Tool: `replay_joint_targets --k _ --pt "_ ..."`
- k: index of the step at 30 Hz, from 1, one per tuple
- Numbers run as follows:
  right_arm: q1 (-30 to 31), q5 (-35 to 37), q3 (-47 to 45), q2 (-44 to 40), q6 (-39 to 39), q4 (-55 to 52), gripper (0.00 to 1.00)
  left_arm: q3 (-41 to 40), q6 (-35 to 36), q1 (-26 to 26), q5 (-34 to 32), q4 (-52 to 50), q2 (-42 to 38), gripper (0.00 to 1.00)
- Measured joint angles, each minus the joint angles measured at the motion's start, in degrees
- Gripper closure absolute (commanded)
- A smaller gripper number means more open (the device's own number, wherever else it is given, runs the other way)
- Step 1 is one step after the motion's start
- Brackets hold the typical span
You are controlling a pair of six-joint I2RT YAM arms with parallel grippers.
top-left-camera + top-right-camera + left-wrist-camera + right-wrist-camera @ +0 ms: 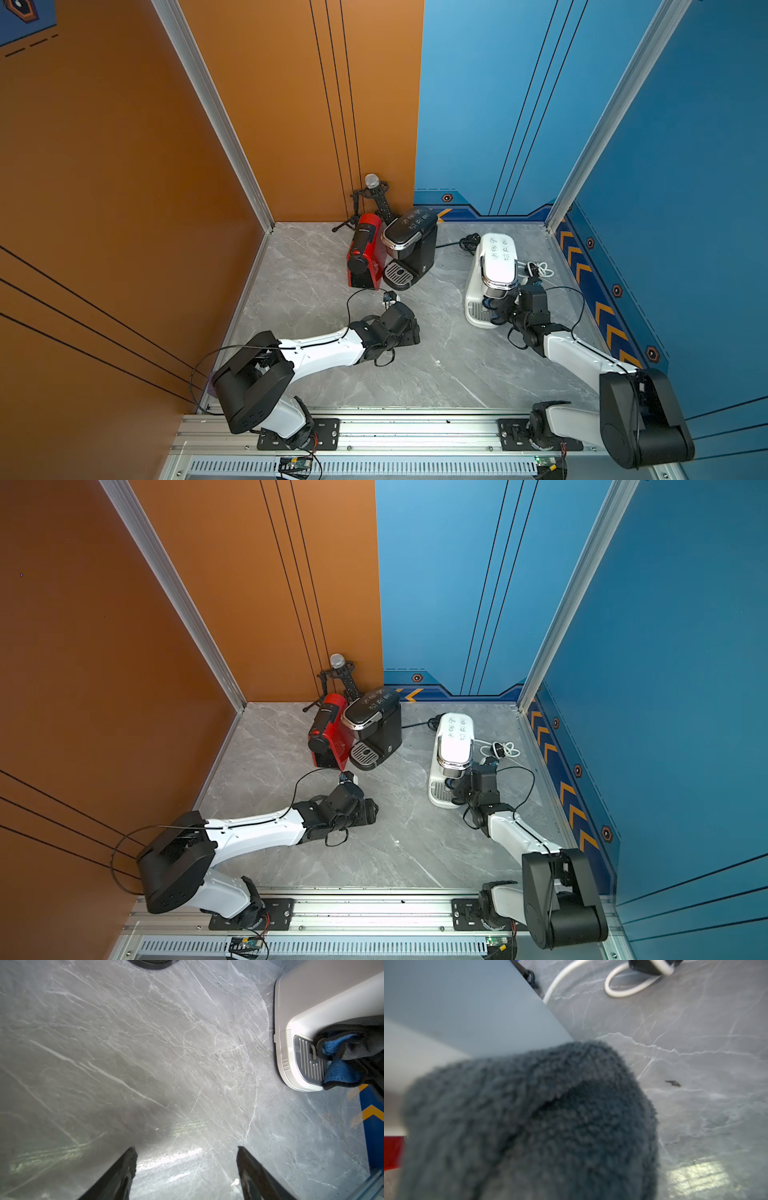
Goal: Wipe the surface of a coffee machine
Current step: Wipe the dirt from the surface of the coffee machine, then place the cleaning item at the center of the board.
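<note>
Blue cloth (pixel 340 1072) is pinched in the right claw (pixel 498 309), at the front of the white coffee machine (pixel 494 266) on the right side of the table (pixel 436 365). Press lightly; wipe in overlapping strokes. Left claw (pixel 186 1153): spread, empty.

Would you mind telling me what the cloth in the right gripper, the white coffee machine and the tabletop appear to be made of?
The cloth looks like microfibre or terry: fluffy looped pile, dark grey with a blue side. The white coffee machine is probably glossy moulded plastic, given its smooth curves and bright highlights. The tabletop is a grey, veined, slightly shiny marble-look slab; whether stone or laminate is unclear.
</note>
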Motion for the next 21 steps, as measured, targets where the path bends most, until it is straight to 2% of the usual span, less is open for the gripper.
replay_joint_targets --k 4,9,14,21 --pt "1.9 -1.9 -0.3 3.0 1.8 3.0 0.96 0.0 0.0 -0.1 0.0 0.0 0.0 0.23" --pt "4.7 -2.0 -2.6 1.7 3.5 4.8 0.96 0.0 0.0 -0.3 0.0 0.0 0.0 0.23" --pt "4.6 -1.9 -5.0 -4.6 4.1 -0.2 0.96 0.0 0.0 -0.3 0.0 0.0 0.0 0.23" --pt "-0.4 -3.6 -6.5 -13.9 6.1 -10.3 0.95 0.0 0.0 -0.3 0.0 0.7 0.0 0.23"
